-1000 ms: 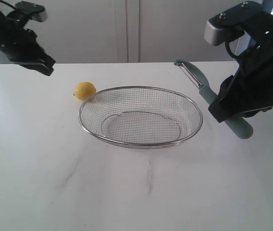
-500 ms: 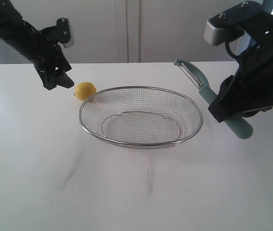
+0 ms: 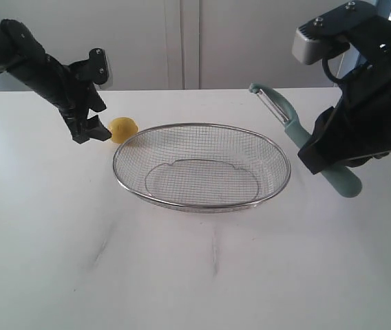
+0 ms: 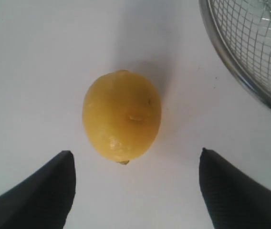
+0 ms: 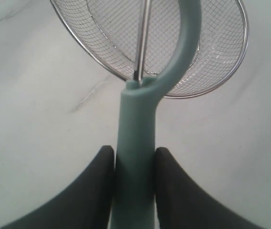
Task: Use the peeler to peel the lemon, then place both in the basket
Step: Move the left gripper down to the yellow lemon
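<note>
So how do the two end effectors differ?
The left end effector is open and empty, the right end effector clamped on the teal-handled peeler. The left sits beside the small yellow lemon, left of the silver wire-mesh basket; the right sits on the basket's other side. Both are black.

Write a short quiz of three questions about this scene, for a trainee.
1. True or false: the lemon lies inside the basket.
2. Which arm grips the peeler? A left, B right, C neither.
3. Fill in: the jaws of the left hand stand ____ in front of the lemon.

Key
1. False: it lies on the table, just outside the basket's rim.
2. B: the right hand is closed on the handle.
3. Open: one finger on each side, neither touching the lemon.
</note>
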